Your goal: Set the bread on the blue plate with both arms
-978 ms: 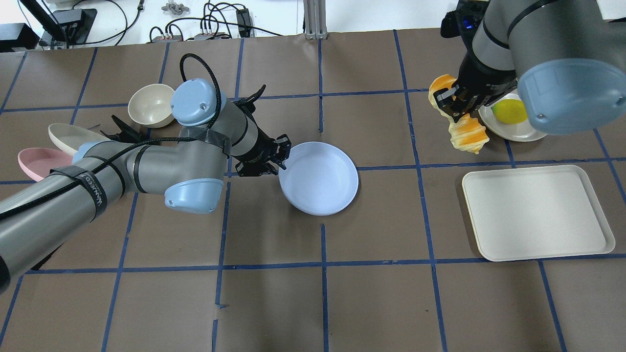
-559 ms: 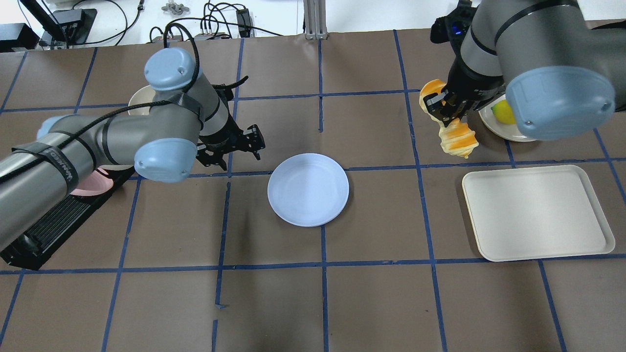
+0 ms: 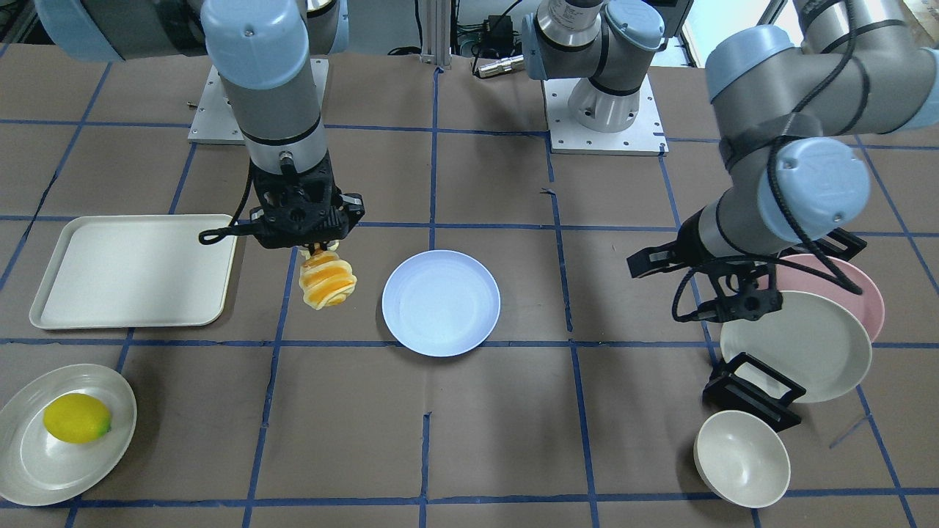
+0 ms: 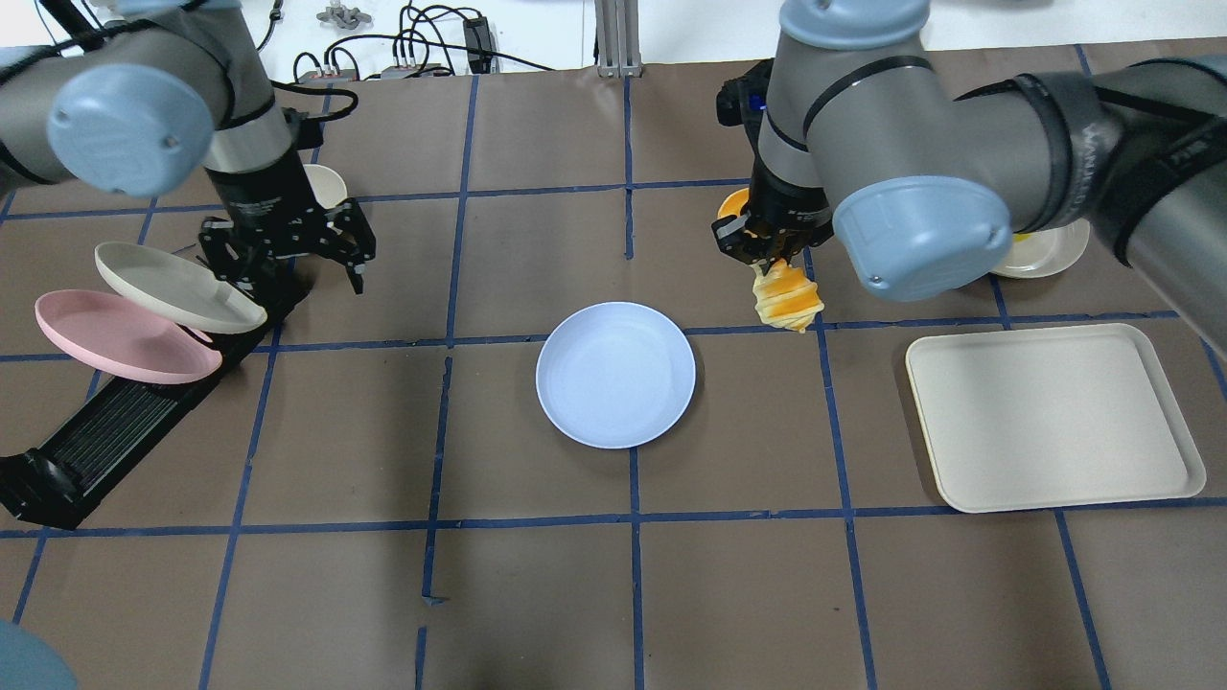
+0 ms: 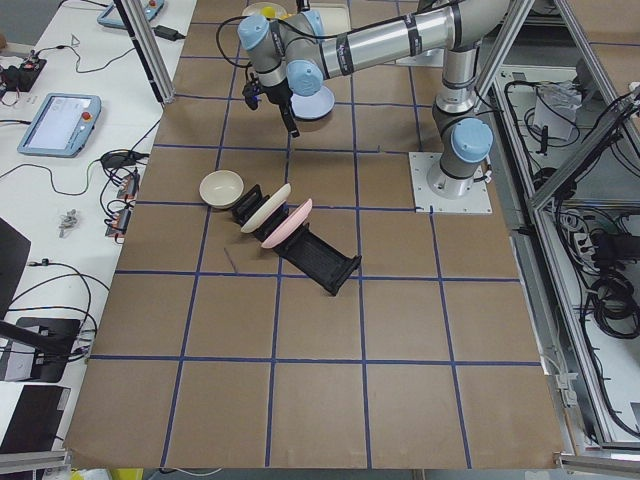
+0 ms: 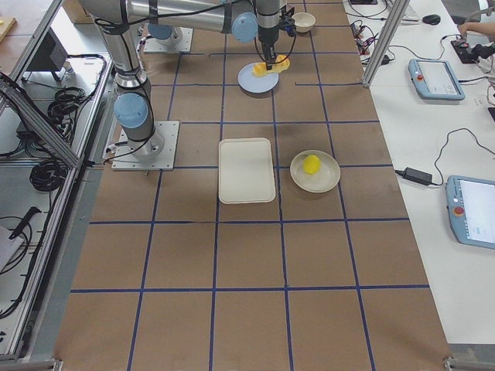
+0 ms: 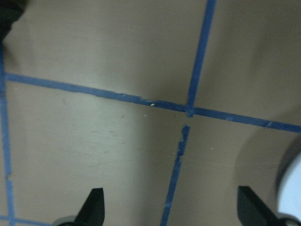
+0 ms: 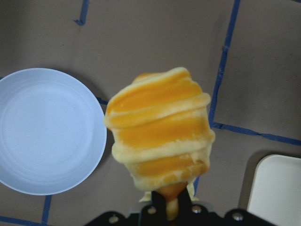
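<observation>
The blue plate (image 4: 615,374) lies flat near the table's middle and is empty; it also shows in the front view (image 3: 441,303) and in the right wrist view (image 8: 47,132). My right gripper (image 4: 762,251) is shut on one end of the orange-and-cream bread (image 4: 786,297), which hangs down above the table just beside the plate's right far edge. The bread fills the right wrist view (image 8: 160,132) and shows in the front view (image 3: 328,281). My left gripper (image 4: 292,264) is open and empty, well left of the plate by the dish rack. Its fingertips (image 7: 94,205) stand wide apart over bare table.
A black dish rack (image 4: 105,431) at the left holds a pink plate (image 4: 125,335) and a cream plate (image 4: 177,273). A cream bowl (image 3: 741,458) stands behind the rack. A cream tray (image 4: 1054,417) lies at the right. A lemon (image 3: 75,418) sits on a cream plate (image 3: 44,462).
My left gripper has let go of the blue plate's rim and drawn back left to the rack. The plate now lies flat. My right gripper has carried the bread left toward the plate.
</observation>
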You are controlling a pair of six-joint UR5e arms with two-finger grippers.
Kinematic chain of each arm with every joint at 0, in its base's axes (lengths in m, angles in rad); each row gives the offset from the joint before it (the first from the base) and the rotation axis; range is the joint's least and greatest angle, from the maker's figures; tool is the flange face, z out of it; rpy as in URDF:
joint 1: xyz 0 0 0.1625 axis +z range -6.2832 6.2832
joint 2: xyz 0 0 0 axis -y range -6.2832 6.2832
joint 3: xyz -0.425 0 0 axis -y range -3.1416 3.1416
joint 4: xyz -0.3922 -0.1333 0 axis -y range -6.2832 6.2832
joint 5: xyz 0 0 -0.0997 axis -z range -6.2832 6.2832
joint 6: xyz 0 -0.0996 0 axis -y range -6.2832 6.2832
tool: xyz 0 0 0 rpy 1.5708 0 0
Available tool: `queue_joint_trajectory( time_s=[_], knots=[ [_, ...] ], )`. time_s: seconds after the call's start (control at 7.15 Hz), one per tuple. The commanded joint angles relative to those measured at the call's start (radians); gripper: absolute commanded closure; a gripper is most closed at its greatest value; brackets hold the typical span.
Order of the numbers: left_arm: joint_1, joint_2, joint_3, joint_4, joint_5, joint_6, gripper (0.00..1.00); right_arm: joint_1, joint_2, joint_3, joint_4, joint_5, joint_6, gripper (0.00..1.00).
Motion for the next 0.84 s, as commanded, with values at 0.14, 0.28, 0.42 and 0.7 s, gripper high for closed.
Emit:
queue_joint_trajectory(
  time_s=[0.14,0.28,0.42,0.7],
  knots=[
    [0.021,0.012,0.211,-0.252,0.171,0.009,0.00,0.154,0.171,-0.028,-0.125,0.038,0.048,0.92],
    [0.010,0.056,0.222,-0.249,0.090,0.006,0.00,0.189,0.229,-0.030,-0.195,0.035,0.063,0.92],
    [-0.002,0.090,0.201,-0.246,-0.087,-0.014,0.00,0.194,0.275,-0.030,-0.245,0.035,0.064,0.92],
    [-0.100,0.087,0.150,-0.004,-0.105,-0.045,0.00,0.199,0.329,-0.012,-0.293,0.021,0.055,0.92]
  ],
)
